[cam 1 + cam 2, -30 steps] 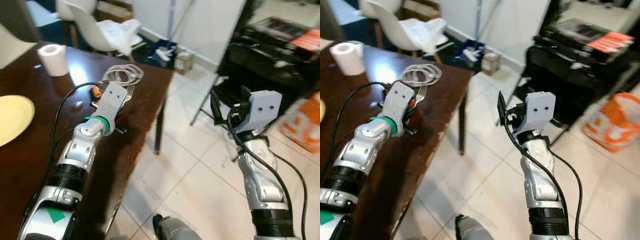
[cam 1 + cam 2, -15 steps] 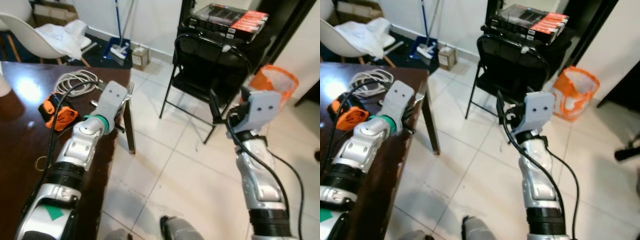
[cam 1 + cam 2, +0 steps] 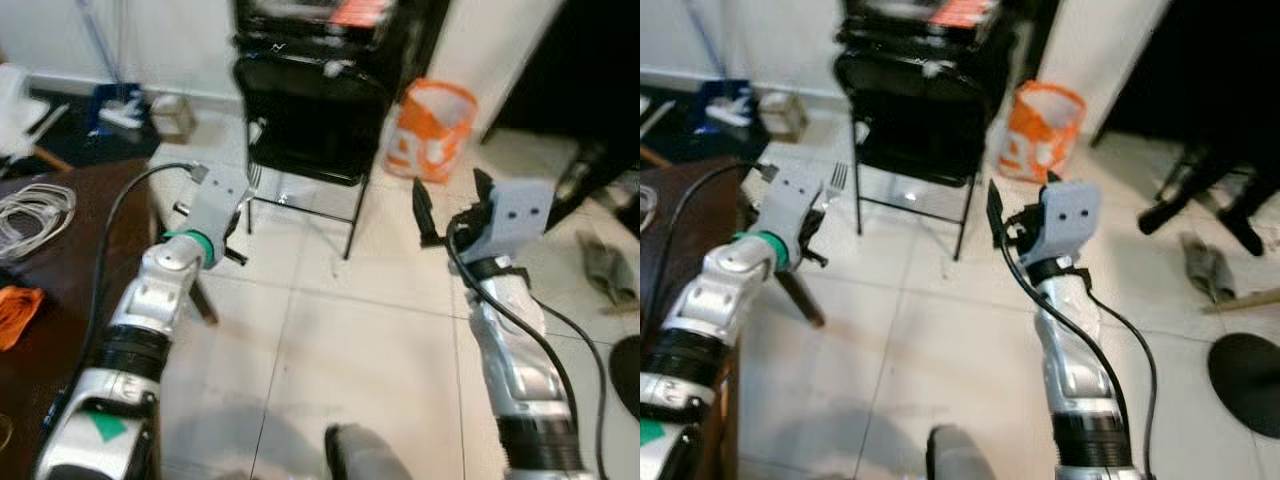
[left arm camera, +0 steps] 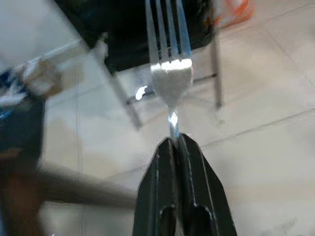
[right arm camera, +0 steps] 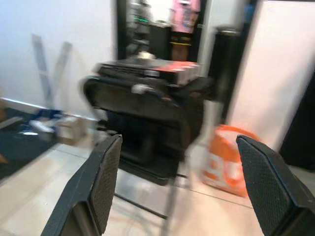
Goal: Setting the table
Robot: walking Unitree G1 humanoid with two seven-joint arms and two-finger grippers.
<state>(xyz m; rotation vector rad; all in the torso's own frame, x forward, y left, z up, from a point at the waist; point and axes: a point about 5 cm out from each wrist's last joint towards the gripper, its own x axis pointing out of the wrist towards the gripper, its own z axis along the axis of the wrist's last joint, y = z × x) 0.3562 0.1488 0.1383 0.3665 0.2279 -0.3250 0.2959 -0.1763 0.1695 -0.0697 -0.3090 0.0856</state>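
A: One fork point(image 4: 170, 78) is carried in the left gripper point(image 4: 174, 142); the handle is pinched between the closed fingers, tines pointing away and ahead.

B: Noted. Held out in front over the tiled floor point(image 3: 340, 340), just past the table point(image 3: 60, 260) corner at the near left. Held by the handle end, presumably so it can be laid flat at a place setting.

A: Right gripper point(image 5: 182, 162) is spread wide with nothing between the fingers; raised at mid-height on the right, apparently kept free.

B: Surroundings?

A: A black chair point(image 3: 310, 110) is seen directly ahead, far side, with boxes stacked behind it. An orange bag point(image 3: 428, 125) stands to its right. White cable point(image 3: 35, 205) and an orange object point(image 3: 15, 300) lie on the table at left. Further dark things lie on the floor at far right, blurred.

B: Obstructions?

A: The chair is judged the main one if the walk goes forward. No plate is in view, so the fork is judged not yet placed.
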